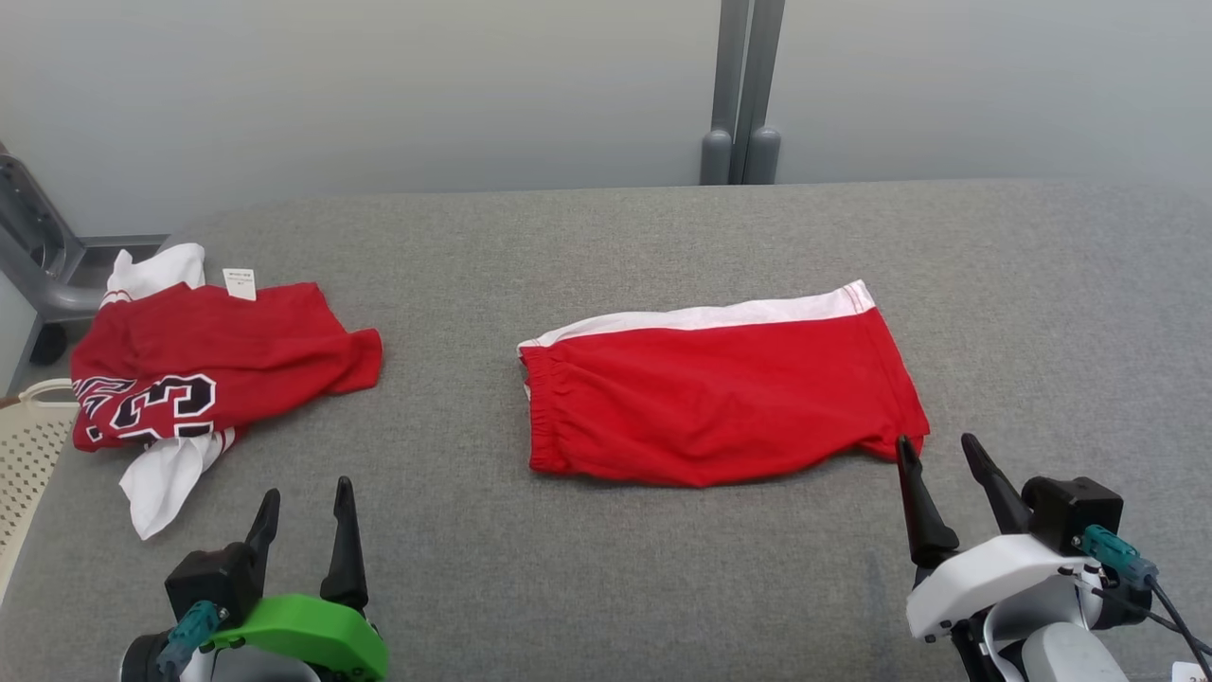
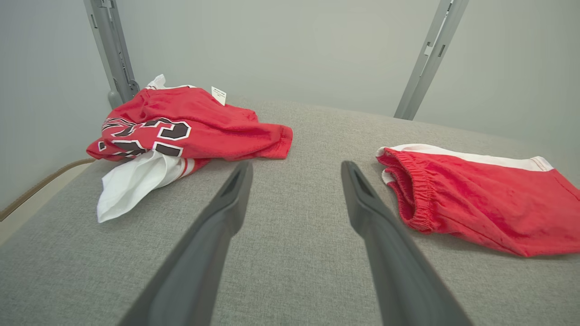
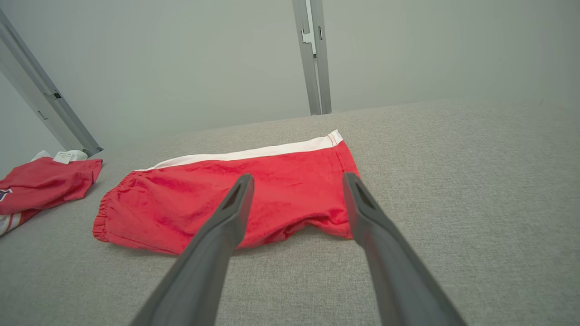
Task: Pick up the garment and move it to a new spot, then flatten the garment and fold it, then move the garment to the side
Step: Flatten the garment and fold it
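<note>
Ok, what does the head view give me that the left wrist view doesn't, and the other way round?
Head view extras: the right gripper, jaws open, by the red shorts' right hem corner. Left wrist extras: the shorts' elastic waistband seen end-on, slightly open. Shared: the left gripper, jaws open, the crumpled red jersey, the shorts, the grey surface.

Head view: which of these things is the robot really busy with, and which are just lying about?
Likely part of the job: red shorts, spread in the middle; left pincer and right pincer, both open.
Just lying about: crumpled red jersey at the left; cream basket at the far left; grey posts behind.
</note>
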Motion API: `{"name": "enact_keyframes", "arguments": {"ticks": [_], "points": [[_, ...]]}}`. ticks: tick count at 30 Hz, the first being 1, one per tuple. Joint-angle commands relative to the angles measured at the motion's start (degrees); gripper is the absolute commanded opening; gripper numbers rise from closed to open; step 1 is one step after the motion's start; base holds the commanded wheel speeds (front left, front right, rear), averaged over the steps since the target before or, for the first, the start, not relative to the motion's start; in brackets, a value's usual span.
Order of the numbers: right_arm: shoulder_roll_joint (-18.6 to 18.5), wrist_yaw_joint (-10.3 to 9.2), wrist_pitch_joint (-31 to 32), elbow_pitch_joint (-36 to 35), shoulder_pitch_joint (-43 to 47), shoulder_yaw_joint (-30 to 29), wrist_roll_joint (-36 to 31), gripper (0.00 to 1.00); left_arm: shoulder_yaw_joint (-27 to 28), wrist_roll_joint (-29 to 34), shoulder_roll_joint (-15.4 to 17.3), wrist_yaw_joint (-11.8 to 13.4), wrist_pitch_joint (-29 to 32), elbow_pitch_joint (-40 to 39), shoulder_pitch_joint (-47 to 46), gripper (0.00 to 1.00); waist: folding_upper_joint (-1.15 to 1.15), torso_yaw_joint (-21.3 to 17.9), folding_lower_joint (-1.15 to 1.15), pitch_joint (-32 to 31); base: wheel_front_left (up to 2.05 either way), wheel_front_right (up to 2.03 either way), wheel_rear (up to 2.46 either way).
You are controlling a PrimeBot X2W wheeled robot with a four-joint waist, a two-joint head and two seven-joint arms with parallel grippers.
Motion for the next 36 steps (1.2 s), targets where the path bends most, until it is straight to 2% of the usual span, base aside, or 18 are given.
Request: {"name": "enact_keyframes", "arguments": {"ticks": [1, 17, 21, 29, 36], "points": [[-0.11, -0.02, -0.09, 0.18, 0.37, 0.1, 0.3, 1.0, -0.06, -0.33, 0.4, 0.04, -0.15, -0.05, 0.63, 1.0, 0.0, -0.06, 0.0, 0.0, 0.0, 0.0, 0.0], [-0.11, -0.02, 0.21, 1.41, -0.13, -0.38, 0.38, 1.0, -0.67, -1.25, 0.45, 0.58, -0.2, -0.9, 0.94, 1.0, 0.0, 0.21, 0.0, 0.42, 0.0, 0.0, 0.0], [-0.12, -0.02, 2.09, 1.65, -1.59, -0.71, -0.98, 1.0, -0.89, -1.38, 0.52, 0.52, -0.16, -1.01, 0.72, 1.0, 0.0, 0.59, 0.0, 0.92, 0.0, 0.0, 0.0], [-0.14, -0.02, 11.05, 2.05, -6.26, -2.5, -4.82, 1.0, -1.51, -1.79, 0.36, 0.0, -0.13, -1.48, -0.51, 1.0, 0.0, 1.54, 0.0, 4.17, 0.0, 0.0, 0.0], [-0.54, -0.02, 26.95, 4.71, -15.63, -10.39, -9.61, 1.0, -3.11, -1.02, 0.25, -1.21, -0.89, -2.0, -3.27, 1.0, 0.0, 3.26, 0.0, 9.43, 0.0, 0.0, 0.0]]}}
